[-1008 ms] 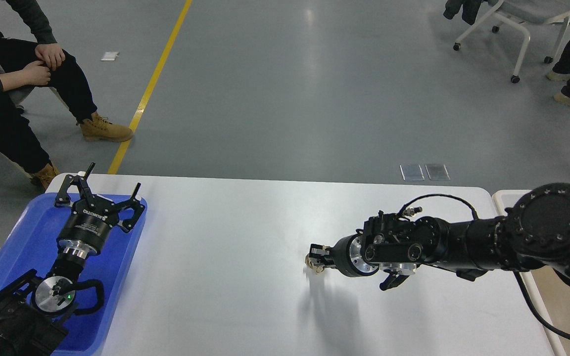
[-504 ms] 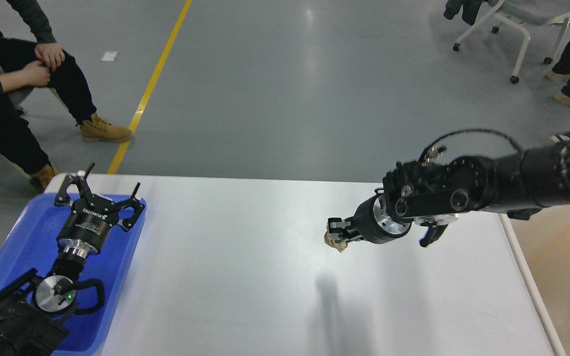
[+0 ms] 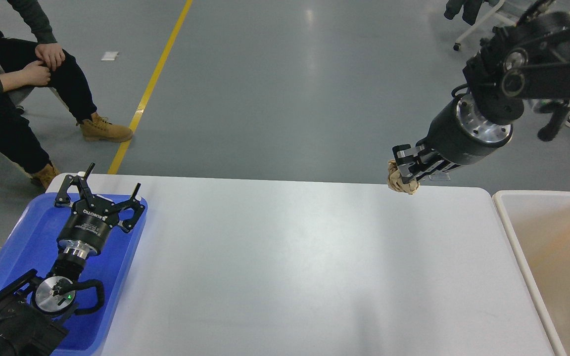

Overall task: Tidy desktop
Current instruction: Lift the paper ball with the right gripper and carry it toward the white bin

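Observation:
The desktop (image 3: pixel 285 267) is a large glossy white tabletop and fills the lower part of the view. My right gripper (image 3: pixel 406 170) is raised high above the desktop's far right edge and is shut on a crumpled tan paper ball (image 3: pixel 401 183). My left gripper (image 3: pixel 99 190) is open and empty, its fingers spread over the far end of the blue tray (image 3: pixel 18 247) at the left.
A pale beige bin with a white rim (image 3: pixel 552 257) stands against the desktop's right edge. A seated person (image 3: pixel 13 84) is at the far left on the floor side. A wheeled chair (image 3: pixel 512 29) and another person's feet are at the far right.
My right arm has lifted the paper ball off the middle of the desktop and carried it up and to the right, toward the far right edge. The left arm has not moved.

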`<state>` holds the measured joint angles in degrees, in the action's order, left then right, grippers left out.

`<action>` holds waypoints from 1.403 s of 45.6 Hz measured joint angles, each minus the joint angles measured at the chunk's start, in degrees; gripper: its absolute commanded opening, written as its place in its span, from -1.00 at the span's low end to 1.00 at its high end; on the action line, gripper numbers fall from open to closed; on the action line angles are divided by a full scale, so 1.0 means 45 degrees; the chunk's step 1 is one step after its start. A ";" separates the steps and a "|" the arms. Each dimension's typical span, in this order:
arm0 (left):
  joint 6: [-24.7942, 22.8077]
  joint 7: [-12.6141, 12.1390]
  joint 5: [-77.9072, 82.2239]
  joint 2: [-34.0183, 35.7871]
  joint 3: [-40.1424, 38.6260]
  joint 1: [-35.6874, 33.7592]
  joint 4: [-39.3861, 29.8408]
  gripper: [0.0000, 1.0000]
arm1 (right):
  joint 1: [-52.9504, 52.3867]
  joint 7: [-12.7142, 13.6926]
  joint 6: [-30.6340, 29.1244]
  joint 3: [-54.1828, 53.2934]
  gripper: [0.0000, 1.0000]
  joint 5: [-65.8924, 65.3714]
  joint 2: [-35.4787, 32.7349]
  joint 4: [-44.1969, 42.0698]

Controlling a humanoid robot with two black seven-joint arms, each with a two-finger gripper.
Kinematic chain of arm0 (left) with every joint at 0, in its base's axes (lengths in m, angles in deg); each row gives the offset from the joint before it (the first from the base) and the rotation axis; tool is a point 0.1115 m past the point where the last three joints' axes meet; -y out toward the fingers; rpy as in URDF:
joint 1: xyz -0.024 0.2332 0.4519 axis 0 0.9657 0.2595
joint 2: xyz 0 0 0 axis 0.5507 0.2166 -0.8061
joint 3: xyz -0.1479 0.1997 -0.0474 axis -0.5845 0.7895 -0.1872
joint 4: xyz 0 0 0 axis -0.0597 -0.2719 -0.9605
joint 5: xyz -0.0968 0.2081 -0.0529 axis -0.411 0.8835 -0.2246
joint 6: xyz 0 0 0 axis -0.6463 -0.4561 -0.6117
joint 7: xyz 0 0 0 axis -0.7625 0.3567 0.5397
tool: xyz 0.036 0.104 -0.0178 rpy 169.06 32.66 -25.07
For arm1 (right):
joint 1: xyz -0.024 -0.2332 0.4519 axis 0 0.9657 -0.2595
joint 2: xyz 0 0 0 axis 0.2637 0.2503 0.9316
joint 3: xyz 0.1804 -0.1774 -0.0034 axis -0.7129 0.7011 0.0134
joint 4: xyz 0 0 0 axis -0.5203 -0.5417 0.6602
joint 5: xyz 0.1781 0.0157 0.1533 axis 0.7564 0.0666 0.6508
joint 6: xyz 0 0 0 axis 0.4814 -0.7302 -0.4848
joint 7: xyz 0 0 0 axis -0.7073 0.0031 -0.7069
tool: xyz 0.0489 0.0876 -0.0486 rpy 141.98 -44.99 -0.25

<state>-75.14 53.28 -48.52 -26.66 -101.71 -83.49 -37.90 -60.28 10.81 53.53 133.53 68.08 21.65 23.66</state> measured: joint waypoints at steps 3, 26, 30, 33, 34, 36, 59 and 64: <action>0.0000 0.0000 0.0001 0.0000 0.0000 0.0002 0.0000 0.98 | -0.0581 0.0011 -0.0332 0.0233 -1.00 -0.0026 -0.0255 -0.0005; -0.0001 0.0001 0.0000 -0.0003 0.0001 -0.0001 -0.0004 0.98 | -0.1323 0.0135 0.0262 0.0959 -0.97 -0.0772 -0.5051 -0.2486; 0.0000 0.0000 0.0001 0.0001 0.0000 0.0001 -0.0002 0.98 | -0.0669 0.0142 0.1013 0.0923 -0.98 -0.0775 -0.6077 -0.3143; 0.0000 0.0000 0.0000 -0.0001 0.0000 0.0001 0.0000 0.98 | 0.0010 0.0145 0.1637 0.0779 -0.98 -0.0723 -0.6879 -0.3688; 0.0000 0.0000 -0.0002 0.0000 0.0000 0.0002 0.0001 0.98 | 0.0220 0.0150 0.1796 0.0721 -0.97 -0.0689 -0.7092 -0.3826; 0.0000 -0.0002 0.0001 -0.0001 0.0000 0.0002 0.0002 0.98 | 0.0700 0.0149 0.2189 0.0549 -0.97 -0.0557 -0.7523 -0.4137; 0.0000 -0.0005 0.0001 0.0000 -0.0001 0.0001 -0.0001 0.98 | 0.9902 0.0140 0.7832 -0.5093 -0.97 0.3641 -0.8640 -0.7788; 0.0000 -0.0001 -0.0001 0.0000 -0.0001 0.0001 -0.0001 0.98 | 1.2338 0.0137 0.8451 -0.7111 -0.94 0.4167 -0.7986 -0.9033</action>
<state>-75.14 53.27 -48.52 -26.65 -101.71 -83.48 -37.90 -4.76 11.42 91.56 101.53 86.83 -14.29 -16.99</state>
